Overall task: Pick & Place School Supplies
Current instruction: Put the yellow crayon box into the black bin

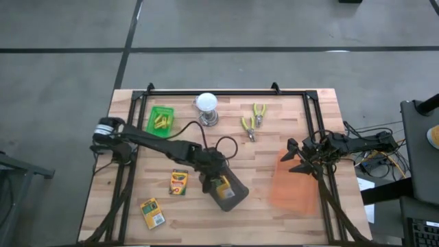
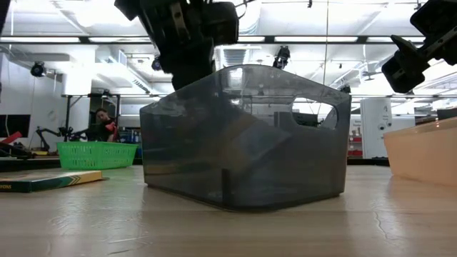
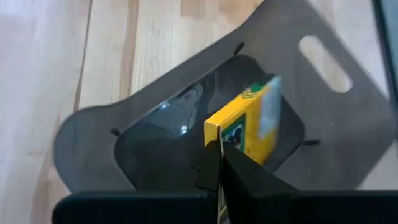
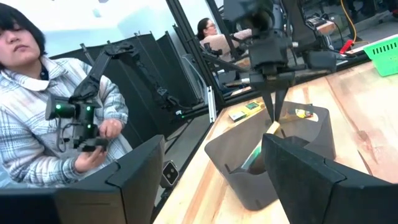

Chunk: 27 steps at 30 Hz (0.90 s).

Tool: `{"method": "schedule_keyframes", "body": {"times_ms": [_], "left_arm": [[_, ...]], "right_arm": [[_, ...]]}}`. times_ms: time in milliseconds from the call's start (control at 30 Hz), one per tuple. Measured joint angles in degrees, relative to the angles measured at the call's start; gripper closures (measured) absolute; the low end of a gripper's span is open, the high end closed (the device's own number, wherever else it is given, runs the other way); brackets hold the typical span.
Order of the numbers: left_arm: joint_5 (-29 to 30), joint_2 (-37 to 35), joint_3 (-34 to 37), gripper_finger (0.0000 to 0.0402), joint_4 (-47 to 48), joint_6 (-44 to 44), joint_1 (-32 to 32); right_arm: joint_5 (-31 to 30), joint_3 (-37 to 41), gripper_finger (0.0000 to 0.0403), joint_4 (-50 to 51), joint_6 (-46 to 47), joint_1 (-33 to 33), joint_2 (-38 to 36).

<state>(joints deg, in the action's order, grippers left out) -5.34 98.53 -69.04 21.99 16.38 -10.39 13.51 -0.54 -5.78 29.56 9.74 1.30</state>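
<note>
left wrist view: left tool (image 3: 221,155) pinching crayon box (image 3: 249,124) over grey bin (image 3: 93,143); right tool (image 1: 296,156) seemingly wide open.

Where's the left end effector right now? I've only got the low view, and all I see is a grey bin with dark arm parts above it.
Observer: The left end effector is above the grey bin, shut on a crayon box hanging inside it.
Operator: Any other crayon boxes left out?
Observer: Two, flat on the table: one just left of the bin, another near the front left corner.
Operator: And the right arm?
Observer: The right end effector waits open over the orange bin, holding nothing.
</note>
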Motion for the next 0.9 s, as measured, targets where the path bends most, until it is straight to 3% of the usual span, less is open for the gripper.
{"method": "schedule_keyframes", "body": {"times_ms": [400,900], "left_arm": [[0.0,5.3,0.0,0.0389,0.1,1.8,0.3],[0.8,5.5,0.5,0.0387,7.0,8.1,2.0]], "right_arm": [[0.0,0.0,0.0143,0.0,0.0,0.0,0.0],[0.0,0.0,0.0135,0.0,0.0,0.0,0.0]]}}
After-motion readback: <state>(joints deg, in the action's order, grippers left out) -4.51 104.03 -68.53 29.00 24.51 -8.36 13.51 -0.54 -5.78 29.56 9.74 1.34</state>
